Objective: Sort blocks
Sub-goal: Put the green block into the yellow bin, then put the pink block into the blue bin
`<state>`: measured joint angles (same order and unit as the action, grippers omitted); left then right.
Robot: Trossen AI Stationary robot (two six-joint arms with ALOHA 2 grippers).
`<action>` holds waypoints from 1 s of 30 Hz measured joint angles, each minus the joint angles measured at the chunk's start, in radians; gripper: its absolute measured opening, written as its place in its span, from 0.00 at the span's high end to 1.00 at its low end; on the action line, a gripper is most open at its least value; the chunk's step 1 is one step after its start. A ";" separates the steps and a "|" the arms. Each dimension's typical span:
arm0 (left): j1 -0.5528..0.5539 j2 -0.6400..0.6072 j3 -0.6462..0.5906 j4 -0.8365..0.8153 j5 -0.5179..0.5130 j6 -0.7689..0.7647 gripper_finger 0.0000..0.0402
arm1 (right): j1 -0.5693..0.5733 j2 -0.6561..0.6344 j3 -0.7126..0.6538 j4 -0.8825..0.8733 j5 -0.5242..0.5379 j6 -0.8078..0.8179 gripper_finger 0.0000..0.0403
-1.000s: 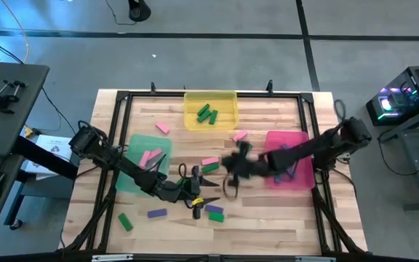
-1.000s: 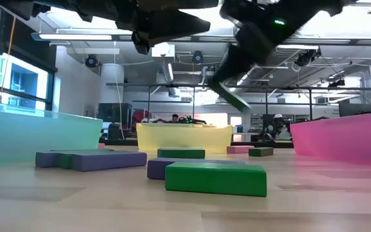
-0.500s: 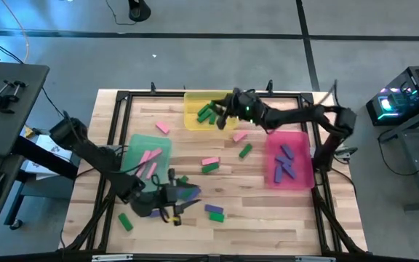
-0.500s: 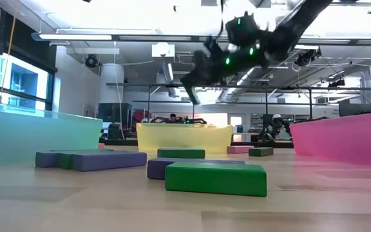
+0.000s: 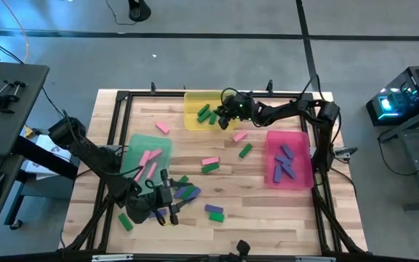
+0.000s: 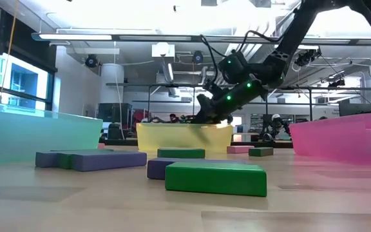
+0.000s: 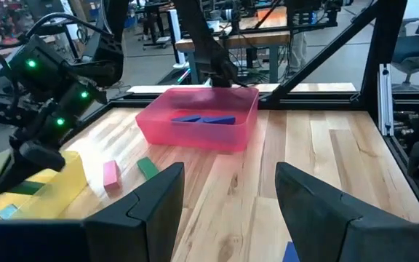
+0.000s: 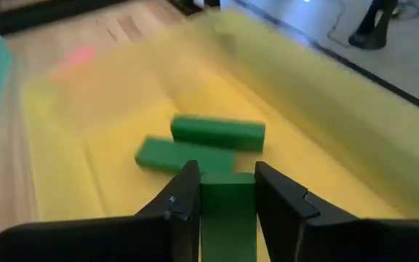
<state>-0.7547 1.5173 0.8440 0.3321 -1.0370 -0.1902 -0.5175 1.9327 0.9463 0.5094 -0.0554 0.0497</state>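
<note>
Over the yellow tray [image 5: 195, 109] at the table's far edge, my right gripper [image 5: 222, 120] is shut on a green block [image 8: 228, 207]. Two more green blocks [image 8: 217, 132] lie on the tray's floor just ahead of the fingers. My left gripper [image 5: 169, 211] hovers open near the front of the table, above a purple block [image 5: 188, 193], with nothing between its fingers [image 7: 151, 204]. Pink, green and purple blocks [image 5: 209, 164] lie scattered on the wood. Pink blocks lie in the green tray [image 5: 133, 175], purple ones in the pink tray [image 5: 304, 175]. My right gripper pinches the green block by its two long sides [image 8: 208, 200] between its two fingers. The block lies along the fingers, its end level with their tips. The fingers slant down from the table's right side. The block hangs clear above the yellow tray's floor.
A black frame [image 5: 122, 98] runs around the table's edges. Near the front lie a green block [image 6: 215, 178] and purple blocks [image 6: 108, 160]. Bare wood shows between the pink tray [image 7: 195, 127] and the table's right edge.
My right gripper has carried the green block from the middle of the table to the far edge and has come down over the yellow tray. My left gripper has drawn back toward the table's left and risen a little, staying open.
</note>
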 joint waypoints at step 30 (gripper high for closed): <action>0.103 -0.114 0.000 -0.140 -0.154 -0.185 0.49 | 0.263 -0.439 -0.032 -0.315 0.036 -0.065 0.53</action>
<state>-0.6519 1.4029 0.8436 0.1923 -1.1910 -0.3749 -0.2546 1.4941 0.9147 0.1947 -0.0194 -0.0155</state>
